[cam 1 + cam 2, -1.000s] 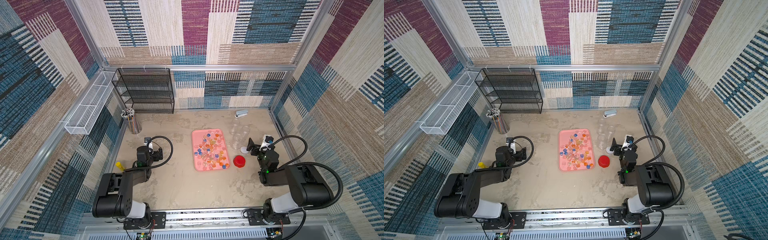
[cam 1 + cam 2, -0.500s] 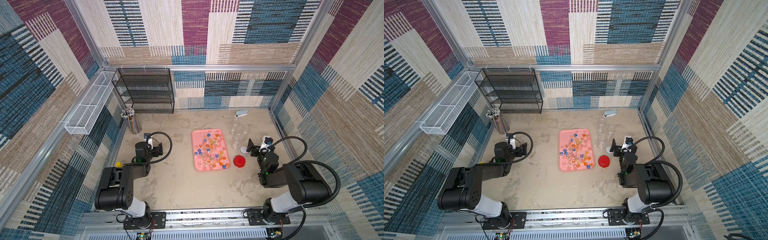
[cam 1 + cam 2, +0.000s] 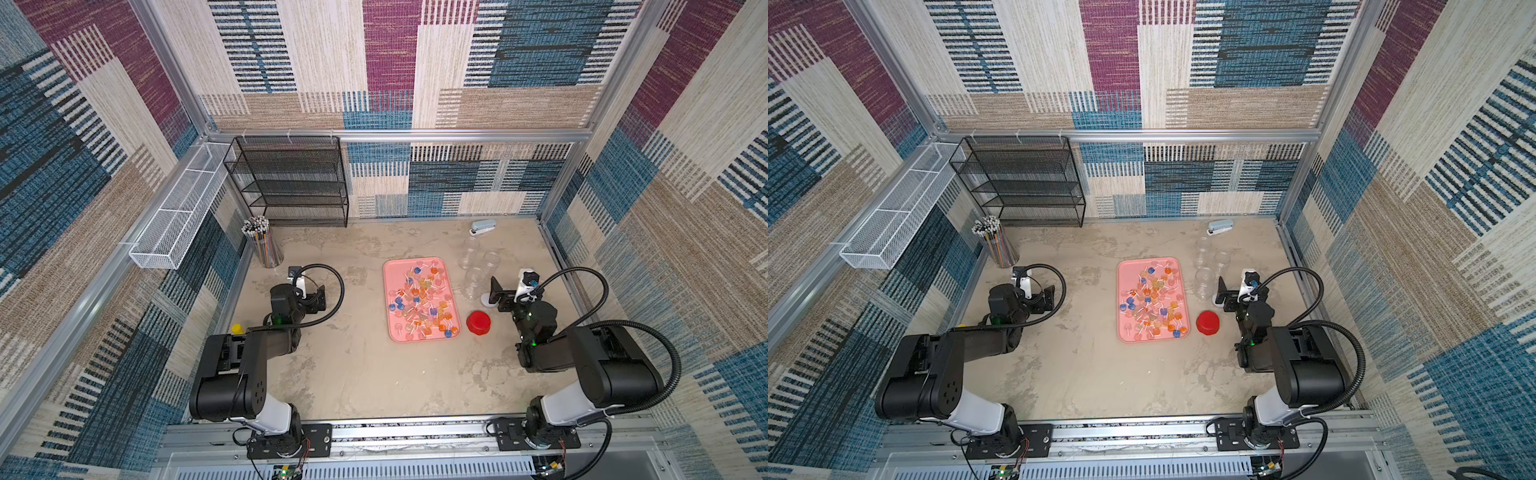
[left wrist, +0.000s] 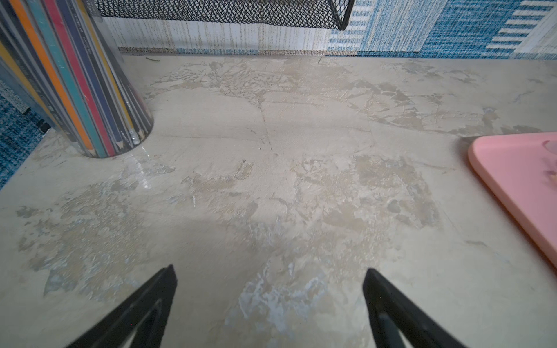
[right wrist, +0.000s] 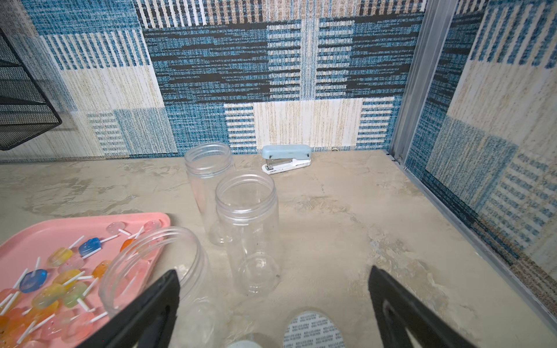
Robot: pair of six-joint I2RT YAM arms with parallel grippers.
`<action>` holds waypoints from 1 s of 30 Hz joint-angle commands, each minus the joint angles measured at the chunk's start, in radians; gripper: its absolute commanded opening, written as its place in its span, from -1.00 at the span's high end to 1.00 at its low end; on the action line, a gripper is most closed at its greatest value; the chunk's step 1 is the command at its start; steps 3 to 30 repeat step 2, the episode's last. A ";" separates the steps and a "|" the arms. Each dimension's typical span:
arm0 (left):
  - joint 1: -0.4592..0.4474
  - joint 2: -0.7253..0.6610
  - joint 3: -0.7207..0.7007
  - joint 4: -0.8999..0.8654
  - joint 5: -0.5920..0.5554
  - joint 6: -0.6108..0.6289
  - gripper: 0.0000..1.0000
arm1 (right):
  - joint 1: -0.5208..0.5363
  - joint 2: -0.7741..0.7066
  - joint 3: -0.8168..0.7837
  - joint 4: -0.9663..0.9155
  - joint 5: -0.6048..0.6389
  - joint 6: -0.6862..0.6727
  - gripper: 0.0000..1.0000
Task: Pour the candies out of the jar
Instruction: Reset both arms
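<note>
Between the right fingers (image 5: 144,316), spread wide and empty, lies bare bench (image 5: 331,241) with a white disc (image 5: 313,331). The nearest jar (image 5: 156,250) stands empty just beside one finger, with two more jars (image 5: 247,223) past it. In a top view, candies (image 3: 422,297) lie scattered on the pink tray (image 3: 390,270) at the jars' 8 o'clock, and a red lid (image 3: 478,322) sits at the tray's 4 o'clock. Left fingers (image 4: 135,310), wide apart too, grip nothing.

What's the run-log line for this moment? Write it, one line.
stage: poured | candies: spread on pink tray | jars: three, clear, empty | red lid: beside tray | left gripper: open, empty | right gripper: open, empty
</note>
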 commanded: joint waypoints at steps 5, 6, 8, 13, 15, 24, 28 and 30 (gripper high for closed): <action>0.002 -0.004 0.000 0.013 0.017 0.021 -0.98 | 0.000 0.000 0.005 0.014 -0.008 -0.014 -0.99; 0.002 -0.004 0.000 0.013 0.017 0.021 -0.98 | 0.000 0.000 0.005 0.014 -0.008 -0.014 -0.99; 0.002 -0.004 0.000 0.013 0.017 0.021 -0.98 | 0.000 0.000 0.005 0.014 -0.008 -0.014 -0.99; 0.002 -0.004 0.000 0.013 0.017 0.021 -0.98 | 0.000 0.000 0.005 0.014 -0.008 -0.014 -0.99; 0.002 -0.004 0.000 0.013 0.017 0.021 -0.98 | 0.000 0.000 0.005 0.014 -0.008 -0.014 -0.99; 0.002 -0.004 0.000 0.013 0.017 0.021 -0.98 | 0.000 0.000 0.005 0.014 -0.008 -0.014 -0.99; 0.002 -0.004 0.000 0.013 0.017 0.021 -0.98 | 0.000 0.000 0.005 0.014 -0.008 -0.014 -0.99; 0.002 -0.004 0.000 0.013 0.017 0.021 -0.98 | 0.000 0.000 0.005 0.014 -0.008 -0.014 -0.99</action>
